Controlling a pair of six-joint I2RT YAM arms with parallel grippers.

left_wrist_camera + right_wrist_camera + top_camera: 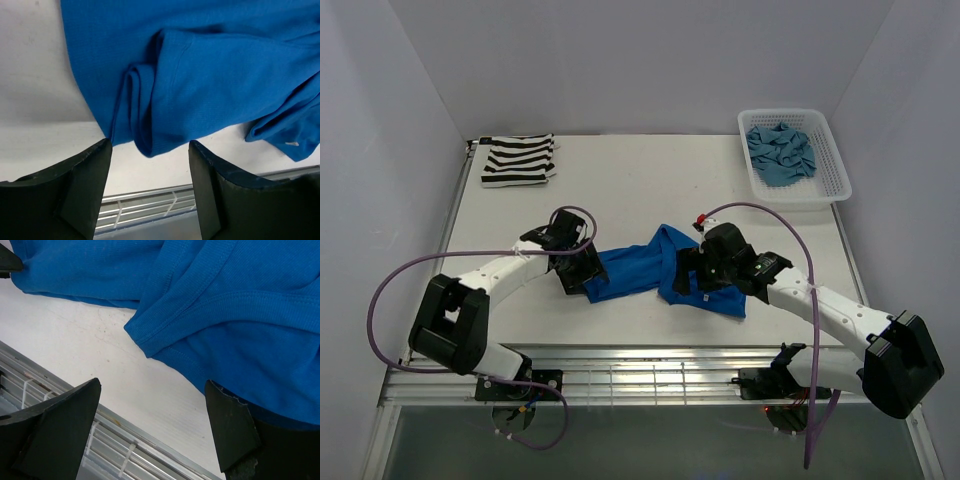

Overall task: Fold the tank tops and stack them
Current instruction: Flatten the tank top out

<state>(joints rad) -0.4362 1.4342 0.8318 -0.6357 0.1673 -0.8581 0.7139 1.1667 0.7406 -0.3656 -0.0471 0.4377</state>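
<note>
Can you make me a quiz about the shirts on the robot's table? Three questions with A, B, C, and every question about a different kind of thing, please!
1. Where is the teal tank top?
A. Under the left arm
B. In the white basket
C. On the floor

2. How many tank tops can you see?
A. Two
B. Five
C. Three

3. How does the striped tank top lie?
A. Folded flat
B. Bunched into a ball
C. Hanging from a gripper

Answers:
1 B: it lies crumpled inside the basket at the far right.
2 C: there is the striped one, the teal one, and the royal blue tank top in the middle of the table.
3 A: it sits as a neat rectangle at the far left corner.
</note>
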